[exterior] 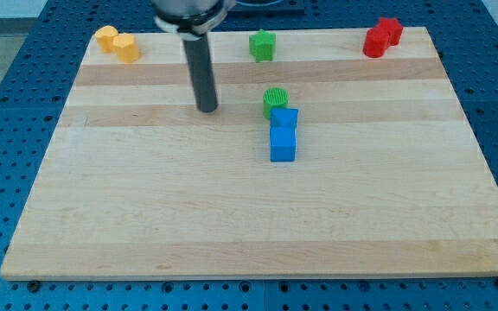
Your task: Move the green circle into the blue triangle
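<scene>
The green circle [276,100] sits near the board's upper middle, touching the top of a blue block [285,118] whose shape I cannot make out clearly. A blue cube [283,144] lies right below that block, touching it. My tip [207,109] rests on the board to the view's left of the green circle, about a block's width and a half away, touching no block.
A second green block [263,45] lies near the top edge. Two yellow blocks [117,43] sit at the top left. Two red blocks [382,37] sit at the top right. The wooden board [232,216] lies on a blue perforated table.
</scene>
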Action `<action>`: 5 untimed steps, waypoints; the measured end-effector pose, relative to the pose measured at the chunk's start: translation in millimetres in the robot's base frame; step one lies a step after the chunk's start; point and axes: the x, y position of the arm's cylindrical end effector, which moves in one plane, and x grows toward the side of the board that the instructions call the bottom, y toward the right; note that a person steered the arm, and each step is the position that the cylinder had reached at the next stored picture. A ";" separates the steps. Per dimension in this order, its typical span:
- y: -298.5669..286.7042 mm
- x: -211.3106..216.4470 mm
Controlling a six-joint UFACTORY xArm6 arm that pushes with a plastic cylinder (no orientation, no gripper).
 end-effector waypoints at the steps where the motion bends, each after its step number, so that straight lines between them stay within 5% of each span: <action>1: 42.7 -21.8; 5: 82.8 -24.0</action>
